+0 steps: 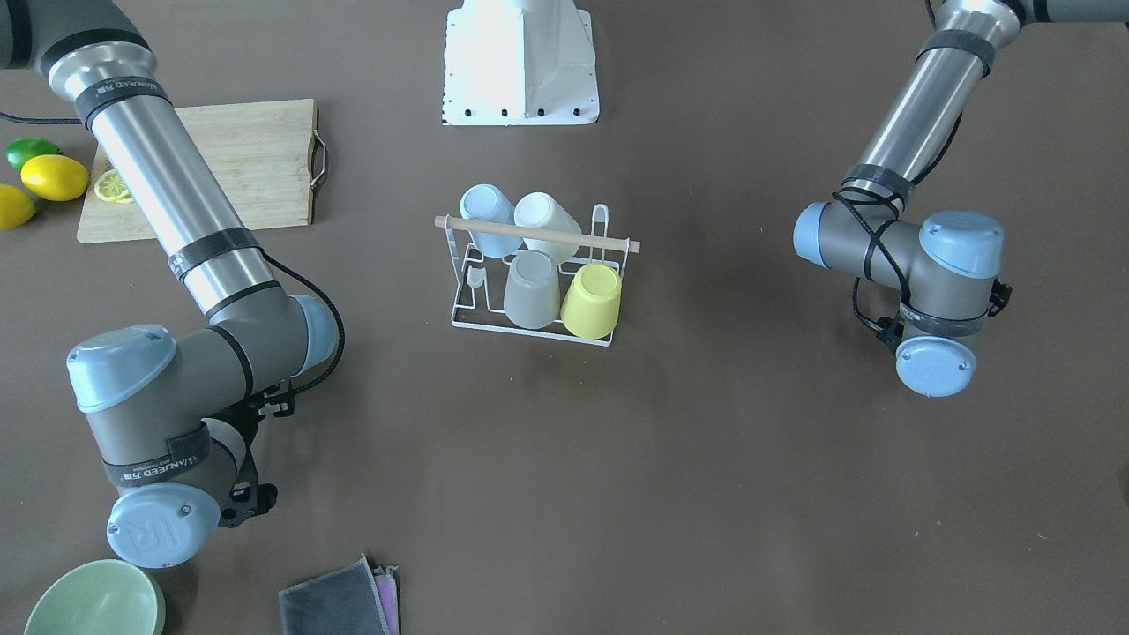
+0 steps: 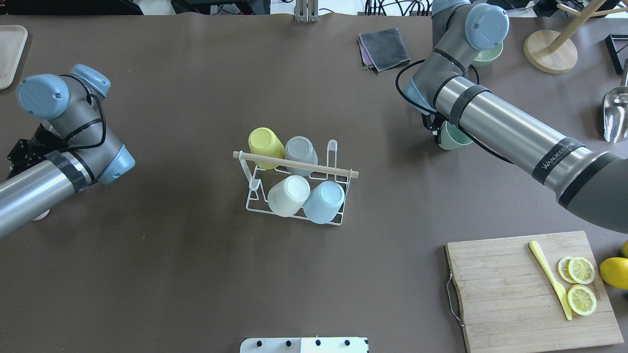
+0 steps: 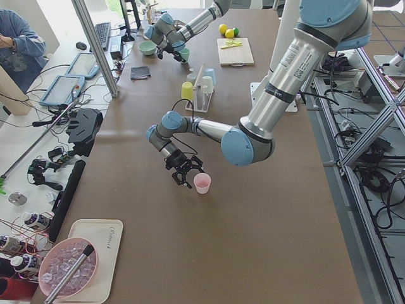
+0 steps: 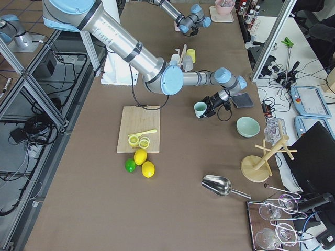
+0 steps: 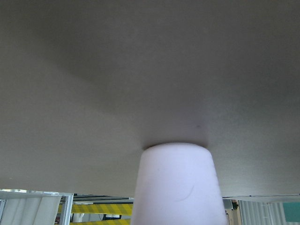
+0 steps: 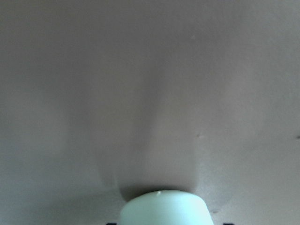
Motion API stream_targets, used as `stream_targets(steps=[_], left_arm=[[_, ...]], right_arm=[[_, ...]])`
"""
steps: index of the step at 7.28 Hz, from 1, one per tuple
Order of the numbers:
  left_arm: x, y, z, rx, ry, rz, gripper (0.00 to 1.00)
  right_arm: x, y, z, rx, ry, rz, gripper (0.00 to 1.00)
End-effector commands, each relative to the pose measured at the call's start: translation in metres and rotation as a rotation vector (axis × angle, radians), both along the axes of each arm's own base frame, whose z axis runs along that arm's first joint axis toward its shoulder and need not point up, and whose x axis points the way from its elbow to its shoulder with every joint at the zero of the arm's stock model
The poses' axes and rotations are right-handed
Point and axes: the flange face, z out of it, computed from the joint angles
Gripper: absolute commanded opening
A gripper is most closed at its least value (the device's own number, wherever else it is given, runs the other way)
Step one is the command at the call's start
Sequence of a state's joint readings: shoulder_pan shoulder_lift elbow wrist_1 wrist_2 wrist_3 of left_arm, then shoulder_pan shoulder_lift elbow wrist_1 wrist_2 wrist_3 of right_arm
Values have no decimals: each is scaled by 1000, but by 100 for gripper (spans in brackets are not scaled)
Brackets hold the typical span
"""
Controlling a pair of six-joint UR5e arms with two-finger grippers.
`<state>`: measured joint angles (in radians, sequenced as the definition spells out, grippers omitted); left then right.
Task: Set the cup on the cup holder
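The white wire cup holder [image 2: 255,203] with a wooden rod handle [image 2: 294,164] stands mid-table, also in the front view [image 1: 467,313]. It carries a yellow [image 2: 265,141], a grey [image 2: 300,149], a white [image 2: 288,195] and a light blue cup [image 2: 324,201], all upside down. My left gripper [image 3: 188,180] is low at a pink cup [image 3: 202,183], which fills the bottom of the left wrist view [image 5: 176,185]. My right gripper [image 4: 208,109] is at a mint green cup [image 2: 454,138], also in the right wrist view [image 6: 164,208]. My left gripper is open; my right gripper is mostly open too, though I cannot tell whether it is moving.
A wooden cutting board [image 2: 510,294] with lemon slices and a yellow knife lies front right, whole lemons [image 1: 53,176] beside it. A green bowl [image 1: 93,601], folded cloths [image 2: 385,47], a wooden stand [image 2: 549,51], a metal scoop [image 2: 615,113] and a tray [image 2: 10,51] sit around the edges.
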<state>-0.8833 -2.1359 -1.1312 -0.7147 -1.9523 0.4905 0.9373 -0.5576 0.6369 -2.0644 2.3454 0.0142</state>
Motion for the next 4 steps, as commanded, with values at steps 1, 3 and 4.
stream_targets(steps=[1,3,4], left_arm=[[-1,8,13,-69,-13,-34,97],[-4,12,23,-103,-41,-35,94],[-5,14,27,-110,-49,-33,92]], right_arm=[[27,-18,-12,-2,-1,40,0],[56,-42,-48,-2,-14,92,0],[56,-45,-61,23,-38,93,0]])
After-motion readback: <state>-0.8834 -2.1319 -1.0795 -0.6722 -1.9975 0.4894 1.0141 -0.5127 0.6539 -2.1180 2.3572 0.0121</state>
